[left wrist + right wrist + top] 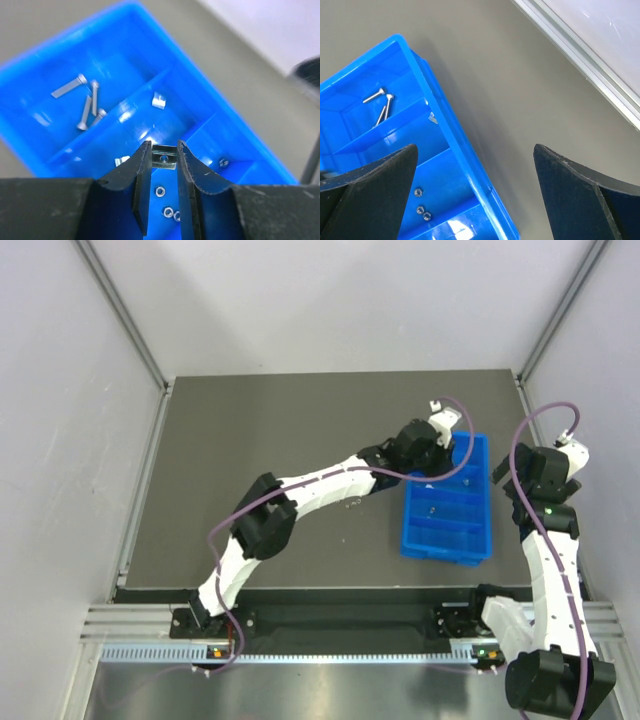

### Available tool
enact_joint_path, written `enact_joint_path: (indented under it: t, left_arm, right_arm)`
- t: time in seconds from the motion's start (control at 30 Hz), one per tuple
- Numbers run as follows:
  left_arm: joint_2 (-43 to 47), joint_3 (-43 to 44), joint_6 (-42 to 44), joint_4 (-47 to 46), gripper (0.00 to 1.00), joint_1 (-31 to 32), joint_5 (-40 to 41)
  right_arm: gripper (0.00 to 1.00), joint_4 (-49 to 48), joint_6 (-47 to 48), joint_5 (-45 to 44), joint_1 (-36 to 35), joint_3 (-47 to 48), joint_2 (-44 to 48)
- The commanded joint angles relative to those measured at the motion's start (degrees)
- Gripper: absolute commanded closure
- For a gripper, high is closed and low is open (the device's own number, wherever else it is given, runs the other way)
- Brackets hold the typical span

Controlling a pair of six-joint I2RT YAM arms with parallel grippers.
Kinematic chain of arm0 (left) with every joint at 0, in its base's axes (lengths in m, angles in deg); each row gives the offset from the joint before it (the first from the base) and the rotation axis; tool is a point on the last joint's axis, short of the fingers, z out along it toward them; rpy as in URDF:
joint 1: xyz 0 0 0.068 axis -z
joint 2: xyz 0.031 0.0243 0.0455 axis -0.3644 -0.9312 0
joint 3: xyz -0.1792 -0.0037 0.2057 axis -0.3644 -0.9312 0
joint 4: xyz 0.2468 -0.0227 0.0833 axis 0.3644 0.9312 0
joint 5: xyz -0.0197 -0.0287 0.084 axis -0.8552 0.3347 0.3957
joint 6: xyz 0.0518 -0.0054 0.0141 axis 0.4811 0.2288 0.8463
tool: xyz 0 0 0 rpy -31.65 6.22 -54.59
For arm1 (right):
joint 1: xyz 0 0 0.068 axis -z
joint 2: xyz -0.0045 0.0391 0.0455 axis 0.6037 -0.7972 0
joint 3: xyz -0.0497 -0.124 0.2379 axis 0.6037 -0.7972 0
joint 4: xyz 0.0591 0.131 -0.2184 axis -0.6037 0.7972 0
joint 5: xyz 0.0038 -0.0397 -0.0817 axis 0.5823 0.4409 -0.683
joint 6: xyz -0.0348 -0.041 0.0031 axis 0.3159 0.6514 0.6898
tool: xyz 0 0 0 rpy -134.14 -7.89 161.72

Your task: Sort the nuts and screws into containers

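The blue four-compartment tray (445, 552) lies at the right of the table. My left gripper (164, 150) hangs over it, shut on a small square silvery nut (164, 157) with a centre hole, held above the cross wall between the second and third compartments. Several screws (85, 102) lie in the far end compartment. Square nuts (158, 101) lie in the second compartment and hex nuts (160, 191) in the third. My right gripper (475, 148) is open and empty, held up to the right of the tray. Screws (380, 102) and hex nuts (421, 205) also show in the tray.
The dark table top (280, 430) is ringed by grey walls, with a metal rail (580, 60) along the right edge. The left arm (320, 485) stretches diagonally across the table to the tray. The right arm (550, 540) stands just right of the tray.
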Motion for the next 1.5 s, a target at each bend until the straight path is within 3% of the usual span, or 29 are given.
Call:
enact_joint_path:
  t: [0.0,0.23,0.33,0.4,0.5,0.57,0.63,0.77,0.8,0.93,1.0,1.13,1.23,1.47]
  left_arm:
    - [-4.32,3.07,-0.78,-3.48,0.91,-0.19,-0.64]
    - [-7.05,4.13,1.06,-6.29,0.88,-0.1,4.0]
    - [-6.79,4.22,1.5,-7.44,0.8,-0.19,4.81]
    - [-6.09,3.95,1.68,-7.7,0.63,-0.19,4.99]
    - [-3.73,2.9,1.33,-7.79,0.47,-0.19,4.02]
    - [-1.88,0.63,0.54,-9.02,0.2,-0.54,1.06]
    - [1.55,-0.96,-1.03,-9.11,0.11,-1.42,-0.19]
    - [9.28,-6.93,-5.43,-4.22,0.12,-4.4,1.82]
    - [12.77,-8.16,-7.53,-0.97,0.12,-5.63,7.65]
    - [20.18,-16.25,-9.84,7.4,0.11,-8.19,16.76]
    - [22.64,-20.55,-8.09,9.52,0.12,-9.24,16.59]
    - [26.25,-29.6,2.54,7.42,0.12,-10.56,4.84]
    - [27.84,-35.06,8.0,5.75,0.12,-10.91,7.17]
    - [22.4,-36.21,8.89,4.08,0.14,-13.38,8.86]
  right_arm:
    - [0.0,-1.35,-0.1,-0.93,0.13,0.98,1.23]
    - [0.0,-1.44,0.08,-0.67,0.05,0.98,1.67]
    - [0.0,-1.27,0.08,-0.58,0.05,0.8,1.85]
    - [0.0,-1.27,0.17,-0.67,0.05,0.71,2.11]
    - [0.0,-1.35,0.08,-0.41,0.05,0.71,1.93]
    - [0.0,-1.71,0.17,0.29,0.13,0.63,1.85]
    - [0.0,-1.71,0.34,0.82,0.13,0.71,1.76]
    - [0.0,-1.62,0.69,0.91,0.05,0.8,2.02]
    - [0.0,-1.53,0.69,0.91,0.13,0.71,2.02]
    - [0.0,-2.23,0.69,1.79,0.13,0.36,1.67]
    - [0.0,-2.76,0.69,2.32,0.13,0.19,1.23]
    - [0.0,-2.59,0.96,2.67,0.13,0.45,0.7]
    - [0.0,-2.67,1.04,2.85,0.13,0.36,0.79]
    - [0.0,-2.32,0.61,2.85,0.13,0.01,1.05]
